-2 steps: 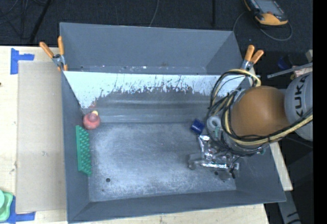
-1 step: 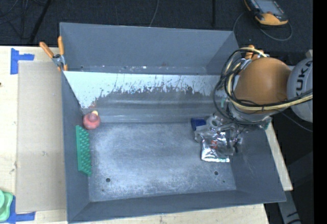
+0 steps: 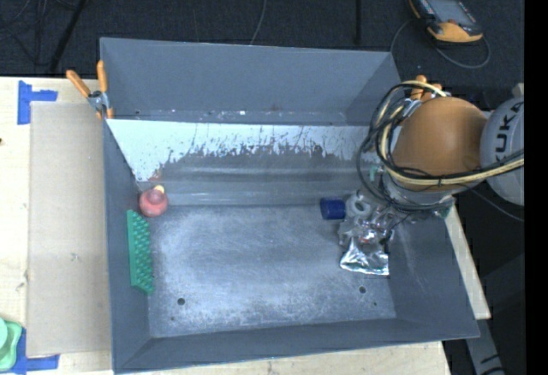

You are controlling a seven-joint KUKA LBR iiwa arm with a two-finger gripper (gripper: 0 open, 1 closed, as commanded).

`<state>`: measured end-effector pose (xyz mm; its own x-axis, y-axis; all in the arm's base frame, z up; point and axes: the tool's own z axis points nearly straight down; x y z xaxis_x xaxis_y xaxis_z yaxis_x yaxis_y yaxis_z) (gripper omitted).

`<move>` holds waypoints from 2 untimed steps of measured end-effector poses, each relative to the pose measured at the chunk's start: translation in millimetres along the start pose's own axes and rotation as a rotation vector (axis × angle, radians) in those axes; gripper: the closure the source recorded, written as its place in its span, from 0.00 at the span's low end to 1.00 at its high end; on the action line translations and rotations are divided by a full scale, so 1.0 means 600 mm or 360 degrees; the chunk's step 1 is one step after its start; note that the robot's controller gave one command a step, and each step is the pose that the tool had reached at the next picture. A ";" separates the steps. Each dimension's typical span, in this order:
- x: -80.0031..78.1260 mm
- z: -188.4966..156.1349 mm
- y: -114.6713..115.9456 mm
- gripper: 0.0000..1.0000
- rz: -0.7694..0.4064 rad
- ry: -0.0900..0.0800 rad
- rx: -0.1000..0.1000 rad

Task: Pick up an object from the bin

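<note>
The hand [image 3: 370,232] is positioned low at the right side of the bin [image 3: 257,313], directly above a crumpled silver foil piece [image 3: 366,262], presumably so that it can be grasped; how far it is opened cannot be told. A small blue block [image 3: 332,209] is seen just beside it.

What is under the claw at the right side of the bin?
Crumpled silver foil lies there; a small blue block sits just left. The claw covers the foil's upper part, so contact cannot be seen.
</note>
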<state>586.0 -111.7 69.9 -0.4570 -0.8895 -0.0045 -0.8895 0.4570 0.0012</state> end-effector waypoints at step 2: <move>0.015 -0.293 0.010 1.00 0.0053 0.0002 0.0012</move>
